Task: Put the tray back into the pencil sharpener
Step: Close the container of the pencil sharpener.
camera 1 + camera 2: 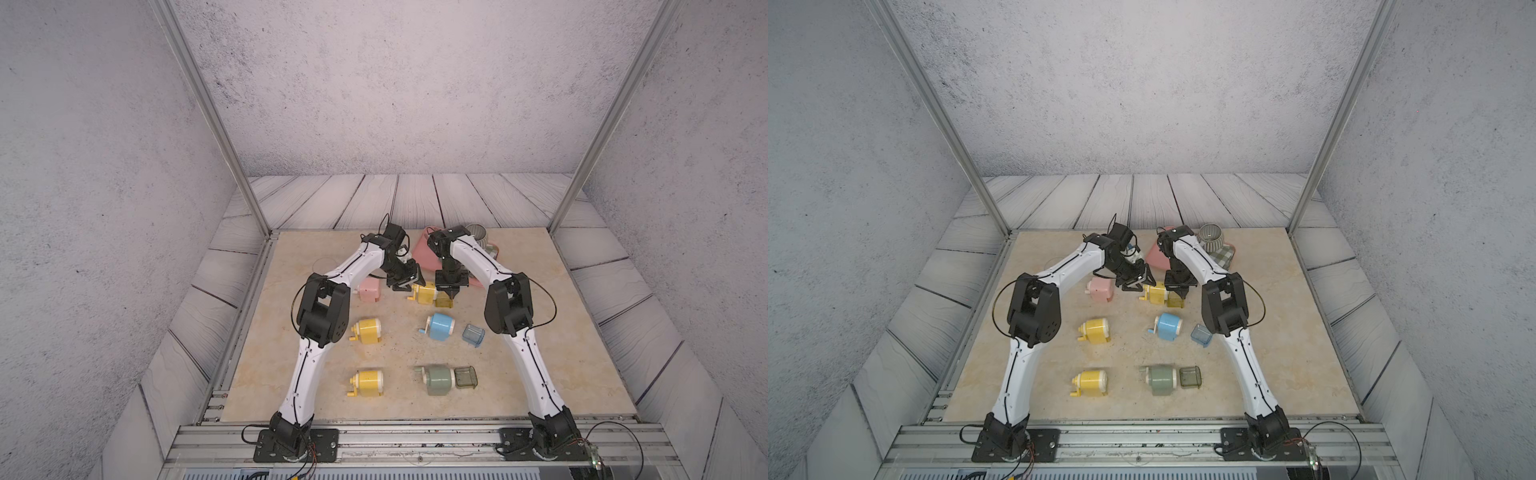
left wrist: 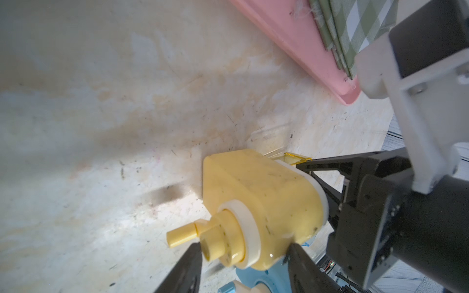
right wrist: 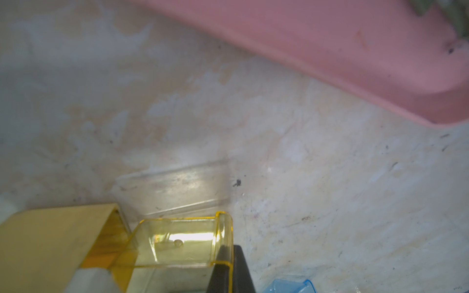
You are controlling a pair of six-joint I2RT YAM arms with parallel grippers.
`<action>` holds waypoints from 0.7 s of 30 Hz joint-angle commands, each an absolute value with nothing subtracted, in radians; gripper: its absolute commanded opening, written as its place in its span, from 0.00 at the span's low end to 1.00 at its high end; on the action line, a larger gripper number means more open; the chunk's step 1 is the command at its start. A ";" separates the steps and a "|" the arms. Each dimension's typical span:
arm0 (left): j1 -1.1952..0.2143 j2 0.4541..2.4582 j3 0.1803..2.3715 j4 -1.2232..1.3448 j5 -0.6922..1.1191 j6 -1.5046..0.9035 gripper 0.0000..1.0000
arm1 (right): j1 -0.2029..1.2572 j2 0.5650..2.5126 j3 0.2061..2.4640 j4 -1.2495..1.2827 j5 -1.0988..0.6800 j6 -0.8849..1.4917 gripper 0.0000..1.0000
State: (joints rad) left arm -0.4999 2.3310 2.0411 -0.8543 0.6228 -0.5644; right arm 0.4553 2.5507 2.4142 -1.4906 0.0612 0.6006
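A yellow pencil sharpener (image 1: 424, 293) lies on its side at the back middle of the table, crank end toward my left arm. My left gripper (image 2: 243, 247) straddles that crank end, one finger to each side, not yet touching the body (image 2: 261, 197). The clear yellow tray (image 3: 177, 243) sits at the sharpener's other end, its inner edge just inside the opening of the yellow housing (image 3: 50, 241). My right gripper (image 3: 229, 253) is shut on the tray's outer wall, one finger inside and one outside. Both top views show the tray (image 1: 1175, 300) under the right gripper (image 1: 451, 294).
Behind the grippers lies a pink dish (image 1: 422, 253) with a green checked cloth and a ribbed cup (image 1: 477, 233). A pink sharpener (image 1: 369, 289), two yellow ones (image 1: 368, 330) (image 1: 368, 383), a blue one (image 1: 440, 326) with a loose blue bin (image 1: 473, 334), and a green one (image 1: 439, 379) surround them.
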 commanded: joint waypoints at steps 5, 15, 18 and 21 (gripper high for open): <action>-0.494 2.354 2.019 -0.890 0.606 -0.557 0.57 | 0.461 2.546 2.380 -1.425 0.035 0.618 0.00; -0.491 2.358 2.019 -0.892 0.608 -0.554 0.56 | 0.461 2.485 2.275 -1.335 0.007 0.595 0.00; -0.489 2.357 2.019 -0.893 0.610 -0.553 0.56 | 0.461 2.476 2.267 -1.327 0.008 0.594 0.00; -0.488 2.358 2.017 -0.896 0.607 -0.551 0.56 | 0.461 2.470 2.268 -1.318 0.019 0.598 0.00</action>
